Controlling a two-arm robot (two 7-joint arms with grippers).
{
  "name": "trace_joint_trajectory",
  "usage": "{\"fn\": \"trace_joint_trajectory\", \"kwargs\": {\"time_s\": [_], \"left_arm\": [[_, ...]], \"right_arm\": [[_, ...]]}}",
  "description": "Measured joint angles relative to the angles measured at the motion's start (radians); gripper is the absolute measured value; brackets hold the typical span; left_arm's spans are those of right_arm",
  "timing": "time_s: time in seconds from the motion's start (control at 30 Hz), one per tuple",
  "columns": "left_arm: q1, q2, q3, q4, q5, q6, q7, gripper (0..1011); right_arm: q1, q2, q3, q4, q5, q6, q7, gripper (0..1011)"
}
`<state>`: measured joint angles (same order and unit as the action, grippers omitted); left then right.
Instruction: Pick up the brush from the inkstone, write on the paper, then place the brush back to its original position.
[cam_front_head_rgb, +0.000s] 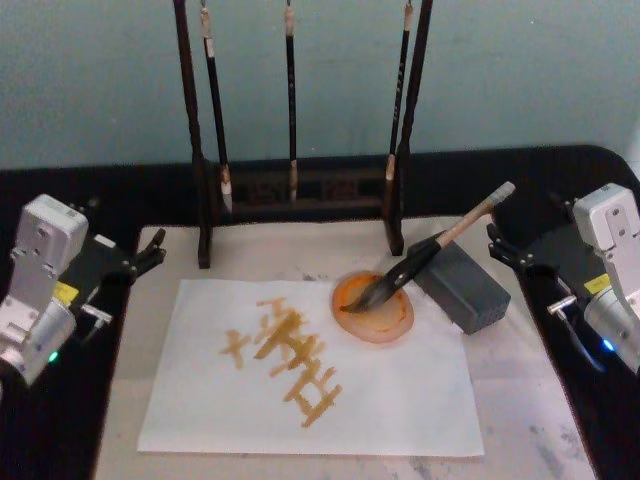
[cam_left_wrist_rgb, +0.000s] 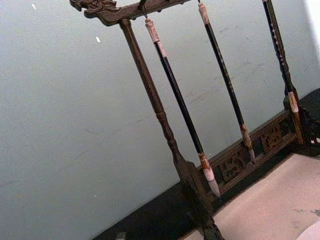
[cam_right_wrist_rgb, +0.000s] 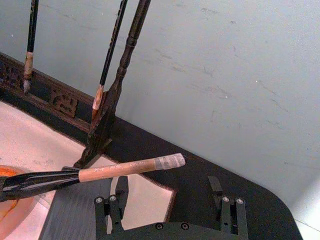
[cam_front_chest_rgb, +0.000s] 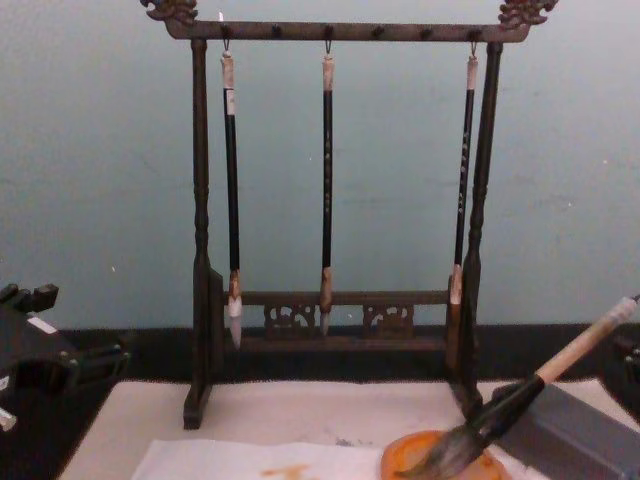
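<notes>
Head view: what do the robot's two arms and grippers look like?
The left arm and right arm end in boxy pale grey housings, each with a small yellow label. The left gripper and right gripper are black and angular. A green light glows on the left housing, a blue one on the right.

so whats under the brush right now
The brush has its bristles lying in the orange inkstone, and its handle crosses the grey block, seemingly resting on it. The patch of dish beneath the bristles is covered, so any ink there cannot be seen.
</notes>
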<state>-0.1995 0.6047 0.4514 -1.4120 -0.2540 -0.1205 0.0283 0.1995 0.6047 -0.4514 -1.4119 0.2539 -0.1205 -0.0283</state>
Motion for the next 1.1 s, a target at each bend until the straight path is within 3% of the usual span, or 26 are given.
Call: {"fn": "trace_joint_trajectory", "kwargs": {"time_s": [1.1], "left_arm": [[0.0,0.0,0.0,0.0,0.0,0.0,0.0,1010]], "right_arm": [[0.0,0.0,0.0,0.0,0.0,0.0,0.0,1000]]}}
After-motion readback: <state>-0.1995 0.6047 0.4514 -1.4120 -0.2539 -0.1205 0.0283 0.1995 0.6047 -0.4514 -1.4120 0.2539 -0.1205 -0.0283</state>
